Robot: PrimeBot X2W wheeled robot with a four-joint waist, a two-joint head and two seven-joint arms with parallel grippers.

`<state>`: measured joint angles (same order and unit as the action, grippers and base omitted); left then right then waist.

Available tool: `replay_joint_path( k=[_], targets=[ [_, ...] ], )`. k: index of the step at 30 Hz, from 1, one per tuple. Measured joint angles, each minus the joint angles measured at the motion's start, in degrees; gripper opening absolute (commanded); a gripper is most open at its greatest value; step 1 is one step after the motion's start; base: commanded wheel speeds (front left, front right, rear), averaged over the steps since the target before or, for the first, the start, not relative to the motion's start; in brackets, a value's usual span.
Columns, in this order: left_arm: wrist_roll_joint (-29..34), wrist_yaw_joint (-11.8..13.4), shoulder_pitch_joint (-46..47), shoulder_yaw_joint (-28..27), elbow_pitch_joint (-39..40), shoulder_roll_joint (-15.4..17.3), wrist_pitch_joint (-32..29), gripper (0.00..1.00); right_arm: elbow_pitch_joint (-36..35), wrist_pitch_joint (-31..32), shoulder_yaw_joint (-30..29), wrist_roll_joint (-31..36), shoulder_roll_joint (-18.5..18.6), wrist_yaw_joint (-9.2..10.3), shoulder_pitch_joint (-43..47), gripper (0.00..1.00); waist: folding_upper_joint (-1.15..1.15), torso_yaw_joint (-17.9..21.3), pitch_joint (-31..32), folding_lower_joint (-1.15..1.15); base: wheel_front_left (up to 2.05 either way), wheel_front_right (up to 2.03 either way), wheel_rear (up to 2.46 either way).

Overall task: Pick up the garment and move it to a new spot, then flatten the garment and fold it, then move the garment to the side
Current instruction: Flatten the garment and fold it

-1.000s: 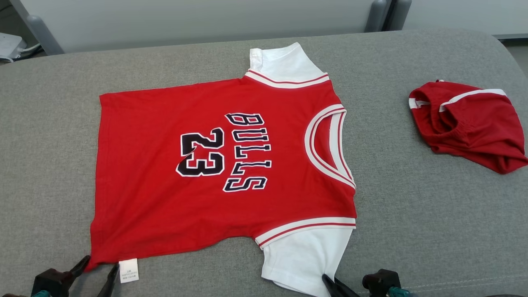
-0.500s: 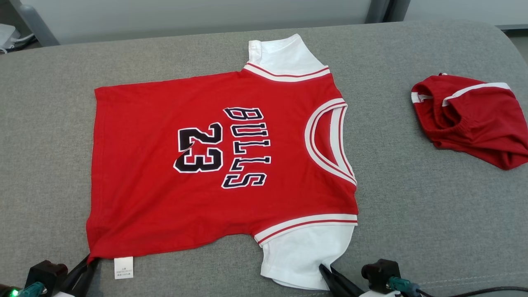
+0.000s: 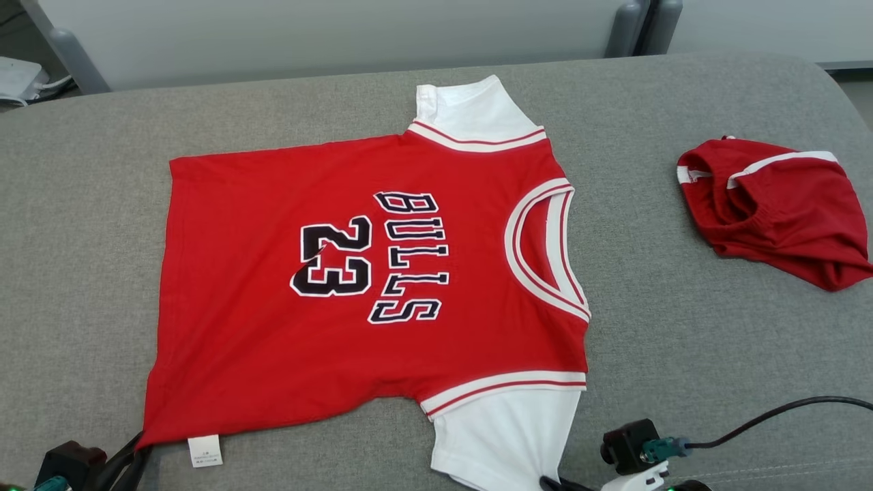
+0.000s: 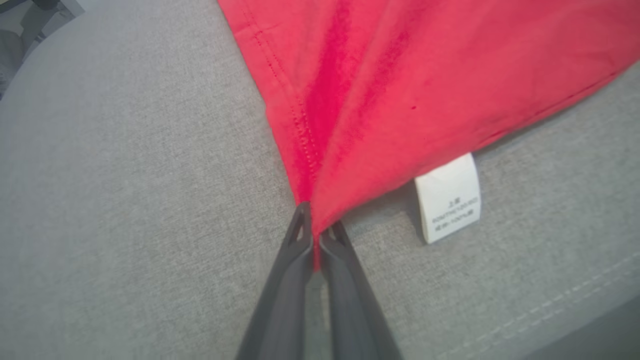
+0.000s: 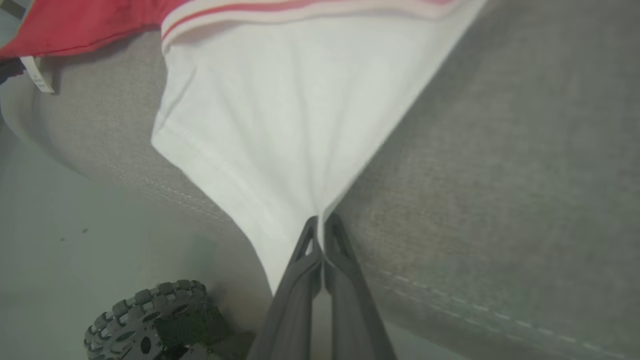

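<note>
Garment [image 3: 368, 273] spread flat on worktop [image 3: 682, 354], long axis left to right, collar [image 3: 518, 266] toward right. Near edge pinched at both ends: left fingers [image 4: 285, 280] clenched on red hem corner [image 4: 320, 200], right fingers [image 5: 295, 290] clenched on white sleeve [image 5: 280, 125]; cloth ahead of both.

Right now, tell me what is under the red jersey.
The red jersey lies flat on the grey cushion, which shows beside it. Its white care label sticks out from beneath the near edge. Whatever else lies beneath is covered by the fabric.

Red jersey [image 3: 368, 286] flat on couch
</note>
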<state>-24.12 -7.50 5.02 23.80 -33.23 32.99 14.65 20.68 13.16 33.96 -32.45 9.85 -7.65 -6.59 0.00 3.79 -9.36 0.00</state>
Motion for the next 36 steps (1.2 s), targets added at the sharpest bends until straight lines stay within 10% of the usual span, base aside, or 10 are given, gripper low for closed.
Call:
replay_joint_path(
  k=[13,36],
  targets=[
    [0.52,-0.01,-2.59,1.18,-2.53,-1.46,0.0,0.0,-10.21,15.33,-1.55,-6.12,5.12,0.15,6.62,0.0,0.0,-0.66,3.44,0.0,0.0,0.0,0.0],
    [-5.12,-0.01,1.41,10.11,5.22,6.47,-2.29,0.0,-14.6,1.21,-8.89,1.56,2.15,0.16,-3.83,0.0,0.0,-1.42,2.1,0.0,0.0,0.0,0.0]
  ],
)
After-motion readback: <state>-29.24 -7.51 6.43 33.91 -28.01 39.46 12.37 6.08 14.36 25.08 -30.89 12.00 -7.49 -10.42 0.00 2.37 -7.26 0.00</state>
